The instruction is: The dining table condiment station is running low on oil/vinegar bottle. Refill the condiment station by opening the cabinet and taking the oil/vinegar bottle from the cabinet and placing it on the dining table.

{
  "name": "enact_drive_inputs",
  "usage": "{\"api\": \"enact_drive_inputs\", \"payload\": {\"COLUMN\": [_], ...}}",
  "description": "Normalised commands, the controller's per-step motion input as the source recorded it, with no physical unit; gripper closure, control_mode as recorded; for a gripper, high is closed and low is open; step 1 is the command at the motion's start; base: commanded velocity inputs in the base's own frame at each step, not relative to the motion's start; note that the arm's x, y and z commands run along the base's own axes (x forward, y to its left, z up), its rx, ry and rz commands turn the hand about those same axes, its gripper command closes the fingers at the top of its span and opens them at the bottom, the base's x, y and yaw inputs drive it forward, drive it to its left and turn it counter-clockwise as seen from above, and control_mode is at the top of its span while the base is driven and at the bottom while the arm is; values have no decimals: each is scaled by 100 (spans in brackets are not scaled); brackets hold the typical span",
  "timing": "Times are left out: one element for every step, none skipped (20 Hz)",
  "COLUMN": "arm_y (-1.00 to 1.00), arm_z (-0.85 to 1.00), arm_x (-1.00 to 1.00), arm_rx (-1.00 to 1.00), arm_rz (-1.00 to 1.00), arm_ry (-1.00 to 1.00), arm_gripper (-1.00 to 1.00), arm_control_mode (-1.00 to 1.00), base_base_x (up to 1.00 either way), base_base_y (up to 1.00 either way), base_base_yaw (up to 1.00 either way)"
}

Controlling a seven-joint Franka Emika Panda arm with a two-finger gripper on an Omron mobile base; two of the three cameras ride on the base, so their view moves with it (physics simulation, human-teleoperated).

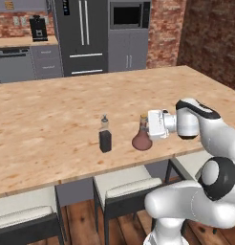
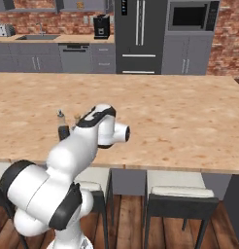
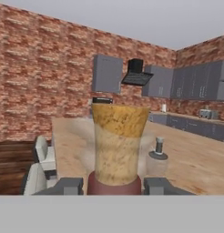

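The oil/vinegar bottle (image 1: 142, 139), a reddish-brown round flask with a tan cork, stands upright near the front edge of the dining table (image 1: 52, 110). My gripper (image 1: 144, 123) reaches in from the right and is shut on its thin neck. In the hand view the cork and neck (image 3: 117, 145) rise between the two fingertips (image 3: 68, 185), with the gripper (image 3: 113, 185) closed around them. From the right base my own arm hides nearly all of the flask. Grey wall cabinets (image 3: 107, 73) hang on the far brick wall.
A dark square bottle with a metal pourer (image 1: 105, 136) stands just left of the flask, a hand's width away, and its top also shows in the hand view (image 3: 158, 148). Cushioned stools (image 1: 124, 186) (image 2: 182, 194) are tucked under the table's near edge.
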Motion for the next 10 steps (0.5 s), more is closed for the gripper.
{"api": "enact_drive_inputs", "payload": {"arm_y": [0,0,0,0,0,0,0,0,1,0], "arm_z": [-9,-12,-12,-15,-18,-22,-26,-36,-38,-37], "arm_x": [42,37,39,36,39,36,36,36,35,29], "arm_rx": [0,0,0,0,0,0,0,-1,-1,0], "arm_rz": [0,0,0,0,0,0,0,0,0,0], "arm_ry": [0,0,0,0,5,6,8,9,10,6], "arm_gripper": [100,100,100,100,100,100,100,100,100,100], "arm_control_mode": [-100,-100,-100,-100,-100,-100,-100,-100,-100,-100], "base_base_x": [0,0,0,0,0,0,0,0,0,0], "base_base_y": [0,0,0,0,0,0,0,0,0,0], "base_base_yaw": [0,0,0,0,0,0,0,0,0,0]}}
